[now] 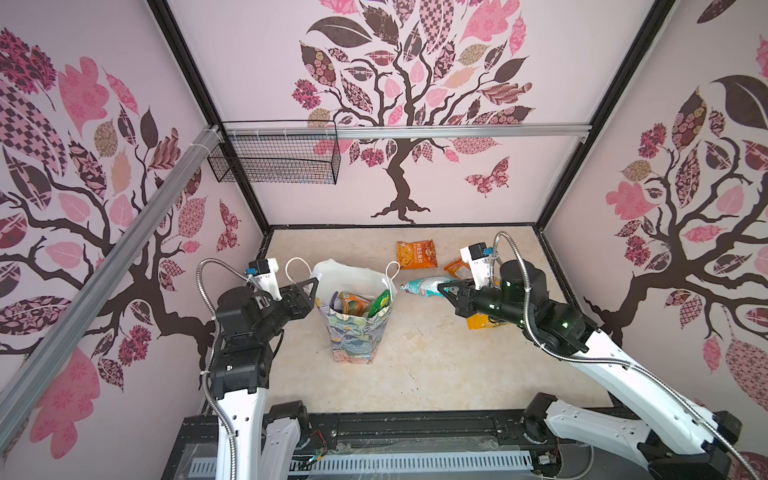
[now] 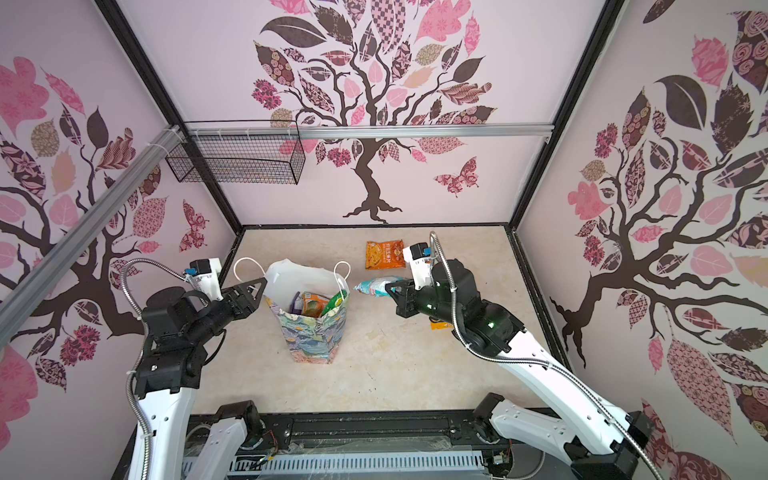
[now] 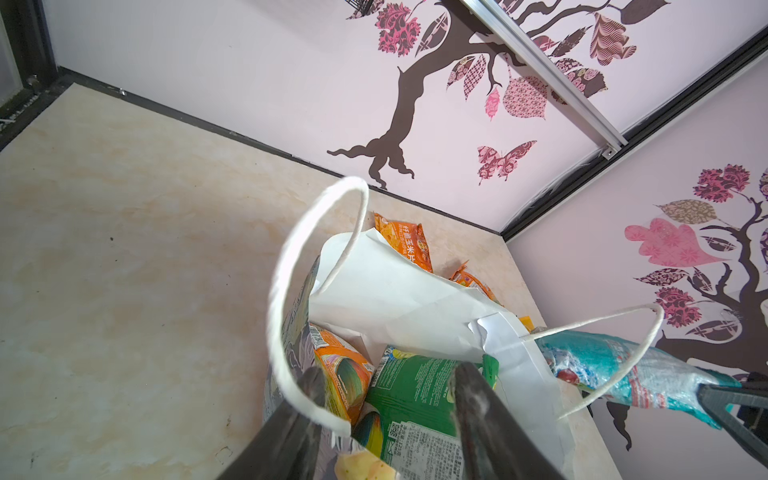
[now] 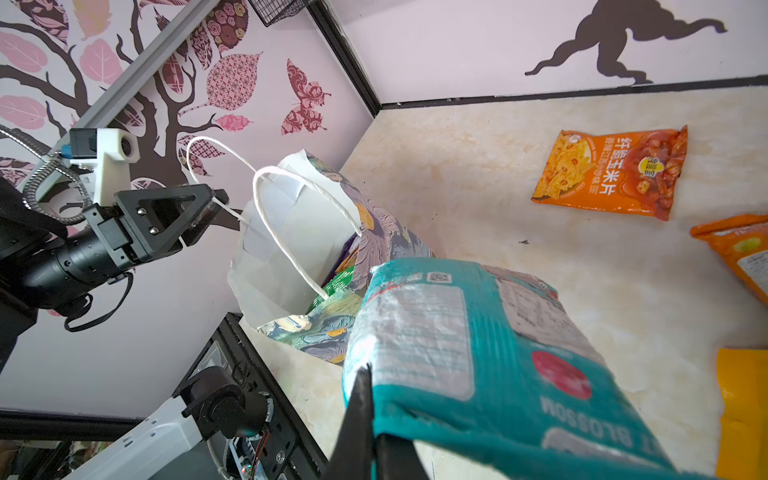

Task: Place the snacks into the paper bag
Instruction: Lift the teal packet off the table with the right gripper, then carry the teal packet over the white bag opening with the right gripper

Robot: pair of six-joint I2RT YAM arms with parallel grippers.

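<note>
wire basket (image 1: 276, 158): hangs from the rail on the back wall, high at the left in both top views, well apart from everything on the table.
left gripper (image 1: 312, 286): at the left rim of the paper bag (image 1: 353, 336). Its jaws are spread. The near cord handle (image 3: 276, 311) lies across one finger (image 3: 309, 384), and the other finger reaches over the bag's mouth.
paper bag: stands upright near the middle of the table (image 1: 415, 374), mouth open, white inside showing, top edge crumpled.
inside the bag: a green packet (image 1: 380, 303) leans at the right wall with an orange packet (image 1: 353, 305) beside it and a purple edge (image 1: 335, 300) at the left. What lies beneath cannot be told.
teal packet (image 1: 424, 286): off the table and roughly level, its free end just beside the bag's right rim, outside the bag.
back orange packet (image 1: 417, 254): flat on the table toward the back wall, behind the teal packet.
right gripper (image 1: 446, 287): pinched tight on the teal packet's edge.
side orange packet (image 1: 457, 268): flat on the table, partly hidden by the right wrist.
yellow packet (image 1: 482, 321): flat under the right arm, mostly hidden.
</note>
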